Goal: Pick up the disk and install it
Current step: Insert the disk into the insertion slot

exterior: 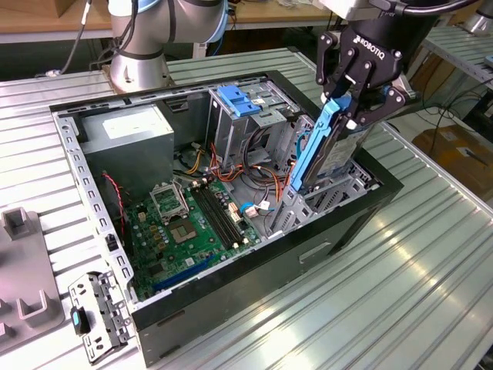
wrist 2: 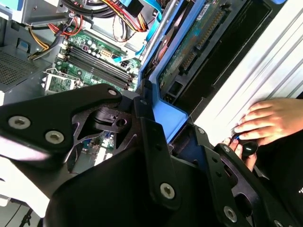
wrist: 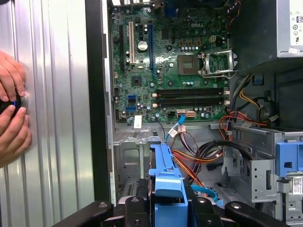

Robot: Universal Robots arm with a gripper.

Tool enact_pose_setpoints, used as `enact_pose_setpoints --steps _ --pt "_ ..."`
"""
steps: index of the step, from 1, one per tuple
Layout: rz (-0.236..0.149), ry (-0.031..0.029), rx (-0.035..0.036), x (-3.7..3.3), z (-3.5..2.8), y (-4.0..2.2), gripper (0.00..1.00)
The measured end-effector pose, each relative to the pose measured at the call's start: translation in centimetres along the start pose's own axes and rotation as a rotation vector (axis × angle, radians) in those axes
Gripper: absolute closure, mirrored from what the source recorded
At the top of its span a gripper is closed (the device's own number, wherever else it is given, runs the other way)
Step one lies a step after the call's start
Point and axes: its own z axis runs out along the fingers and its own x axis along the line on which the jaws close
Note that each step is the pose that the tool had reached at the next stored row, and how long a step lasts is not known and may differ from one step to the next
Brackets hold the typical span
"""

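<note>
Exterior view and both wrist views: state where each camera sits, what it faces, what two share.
Exterior view: off the arm, angled down on the open case; arm base and hand, shut on the disk, show.
Second wrist view: at the wrist, looking past the hand along the disk to the motherboard.
First wrist view: at the wrist, facing the motherboard over the disk.
Shared: both wrist views show a person's fingers on the table.
</note>
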Motion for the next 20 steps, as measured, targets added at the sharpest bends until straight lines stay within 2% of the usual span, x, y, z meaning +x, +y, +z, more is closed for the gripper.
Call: enact_pose_setpoints --steps 10,11,12,14,15,20 --pt "0.000 -0.0006 -0.0014 0.05 0.21 0.01 0.63" --pt "0.000 -0.0015 -0.0013 0.07 0.27 0.02 0.62" --pt "0.000 -0.0008 -0.0012 0.07 0.24 0.01 0.56" --pt "0.000 0.0002 -0.0013 0.05 0.19 0.01 0.56" --pt "0.000 0.0001 -0.0013 0.06 0.21 0.01 0.49" --pt "0.000 0.0001 -0.0013 0.06 0.23 0.01 0.49"
